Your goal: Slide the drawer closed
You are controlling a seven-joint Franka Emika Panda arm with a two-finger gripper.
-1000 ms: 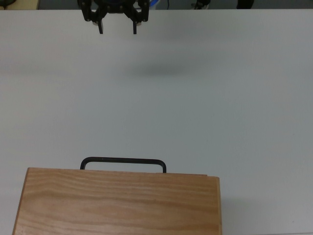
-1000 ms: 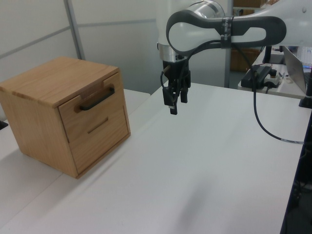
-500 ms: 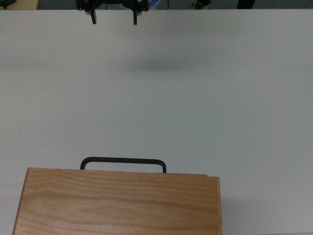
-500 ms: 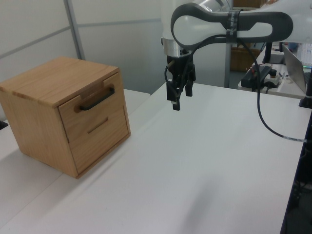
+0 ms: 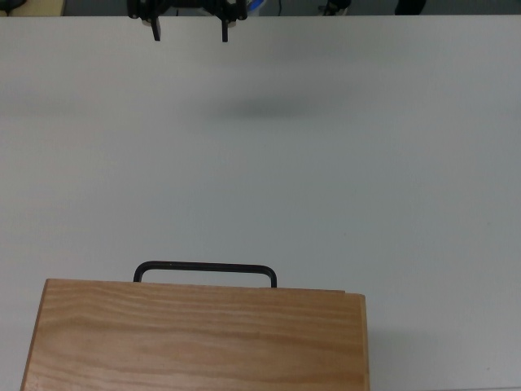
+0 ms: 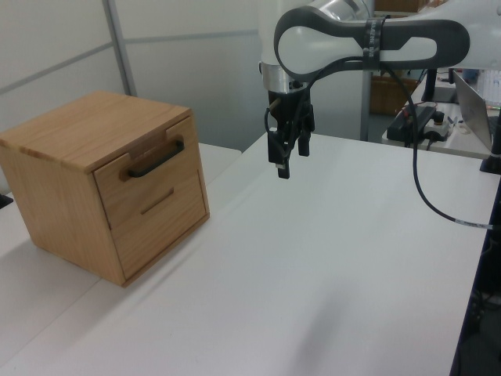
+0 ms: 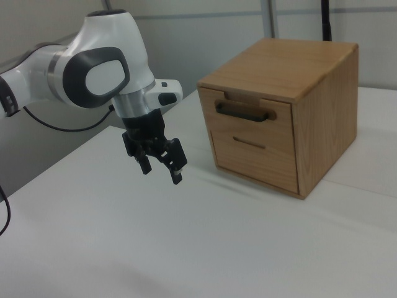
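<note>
A: Where's your drawer (image 6: 150, 174)?

B: Well apart from the fingers (image 7: 176, 169), across bare bench (image 6: 329, 258). Its front panel sits flush with the cabinet (image 7: 298, 93), only the black handle (image 5: 205, 267) sticking out. Looks shut to me, so likely nothing left to push.

A: Gripper (image 6: 282, 163)?

B: Hanging above the bench, pointing down, fingers spread wide and holding nothing. You've got it parked clear of the cabinet, probably so it won't catch the handle.
</note>
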